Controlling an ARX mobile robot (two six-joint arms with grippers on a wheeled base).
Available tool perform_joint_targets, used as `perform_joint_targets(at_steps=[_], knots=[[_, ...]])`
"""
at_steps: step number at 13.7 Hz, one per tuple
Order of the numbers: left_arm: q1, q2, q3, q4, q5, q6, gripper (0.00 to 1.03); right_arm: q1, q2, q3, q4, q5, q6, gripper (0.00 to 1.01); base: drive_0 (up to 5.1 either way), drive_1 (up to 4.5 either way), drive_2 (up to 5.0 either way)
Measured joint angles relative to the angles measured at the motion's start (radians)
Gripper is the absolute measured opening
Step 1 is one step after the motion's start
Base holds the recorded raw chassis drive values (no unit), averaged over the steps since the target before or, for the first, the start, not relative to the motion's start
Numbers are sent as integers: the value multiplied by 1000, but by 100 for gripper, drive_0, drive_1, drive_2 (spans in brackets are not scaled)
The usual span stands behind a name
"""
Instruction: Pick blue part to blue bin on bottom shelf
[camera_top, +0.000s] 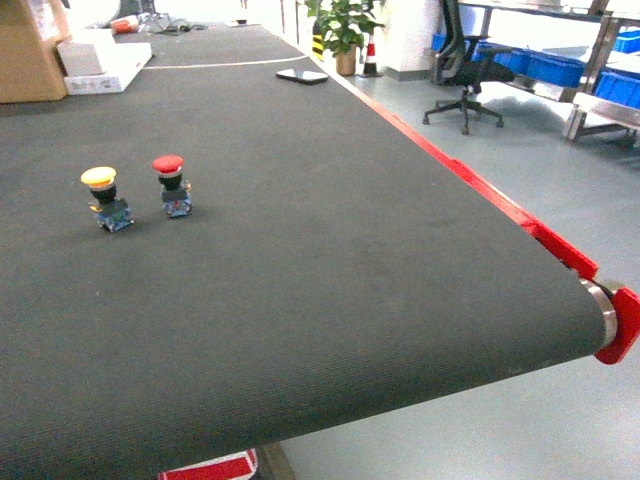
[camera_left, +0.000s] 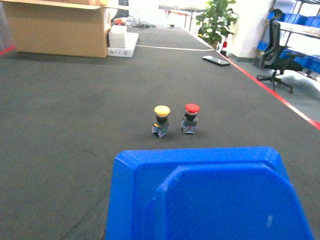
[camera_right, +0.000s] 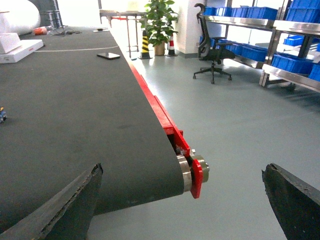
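Note:
A blue part (camera_left: 210, 195) fills the bottom of the left wrist view, close to the camera and above the dark belt. It sits where my left gripper's jaws are and hides the fingers. My right gripper (camera_right: 180, 205) is open, its dark fingertips (camera_right: 65, 210) wide apart over the belt's end roller (camera_right: 187, 172). Blue bins (camera_right: 255, 51) stand on steel racks across the floor, with a low shelf level (camera_right: 290, 77) at the far right. I cannot tell which bin is the task's blue bin. Neither gripper shows in the head view.
Two push-buttons stand on the belt, one yellow-capped (camera_top: 105, 197) and one red-capped (camera_top: 172, 185). A cardboard box (camera_top: 30, 50), a white box (camera_top: 105, 65) and a phone (camera_top: 302, 75) lie at the far end. An office chair (camera_top: 465, 70) stands on the floor beyond the belt's red edge (camera_top: 480, 190).

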Motion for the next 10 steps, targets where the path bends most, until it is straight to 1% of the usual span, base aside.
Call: perform_joint_targets(at_steps=[10], knots=[[0,0,0,0,0,0,44,0,0,0,0,0,0,98,-158,-158,-158]])
